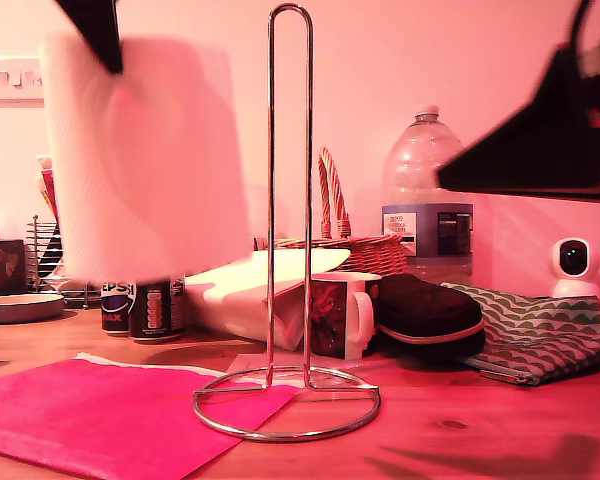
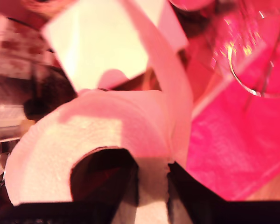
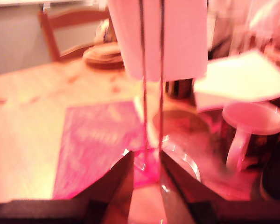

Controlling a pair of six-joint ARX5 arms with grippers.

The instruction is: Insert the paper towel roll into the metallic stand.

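The paper towel roll [image 1: 145,160] hangs in the air, motion-blurred, on the exterior view's left, beside the top of the metallic stand [image 1: 290,200]. My first gripper [image 1: 95,30] holds it from above. In the first wrist view, one finger sits in the roll's [image 2: 98,126] core and one outside, shut on the wall [image 2: 151,172]. The stand's ring base [image 2: 252,70] lies off to one side below. My second gripper [image 1: 450,180] hovers on the exterior view's right, apart from the stand. Its fingers [image 3: 146,158] keep a narrow gap and frame the stand's loop [image 3: 151,70].
A pink sheet [image 1: 100,410] lies under the stand's base. Behind the stand are a mug [image 1: 340,315], folded white paper [image 1: 250,290], drink cans [image 1: 150,310], a basket [image 1: 350,250], a water bottle [image 1: 427,200], a black case [image 1: 430,310] and a patterned pouch [image 1: 540,335].
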